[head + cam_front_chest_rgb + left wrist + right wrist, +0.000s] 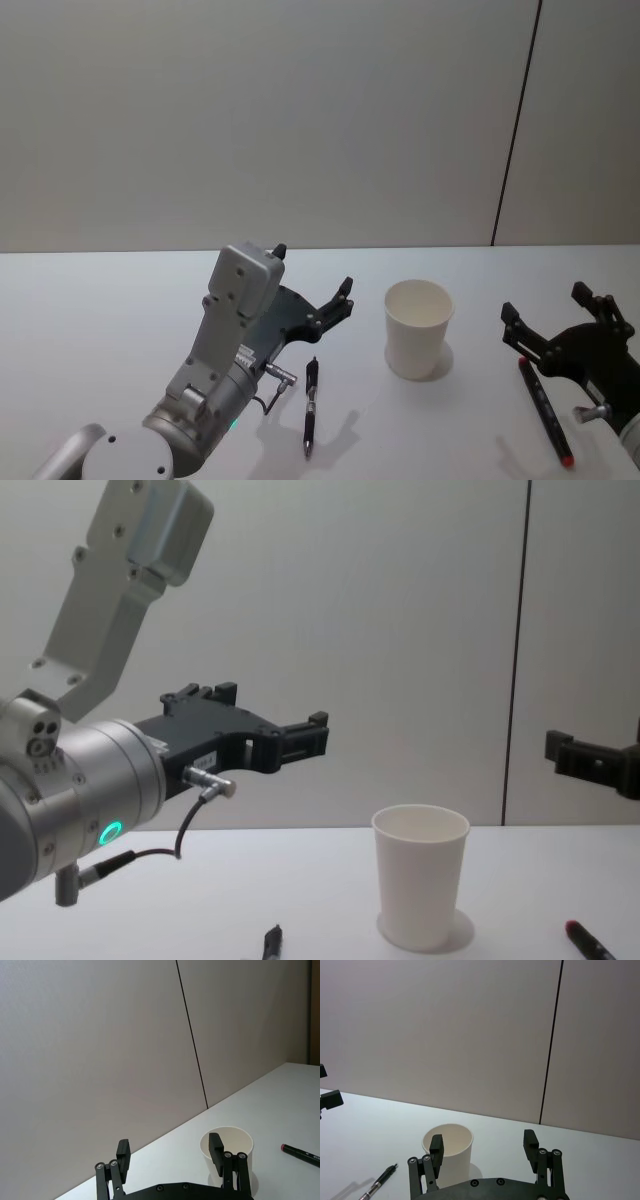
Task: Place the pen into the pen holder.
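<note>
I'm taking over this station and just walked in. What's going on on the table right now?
Nothing has been picked up yet. The robot's left hand hovers open above the table, close to a black pen lying flat on the left of the white paper cup. The right hand, also open, hovers near a red-tipped pen lying on the cup's other side. The cup stands upright between them, with no pen in it.
</note>
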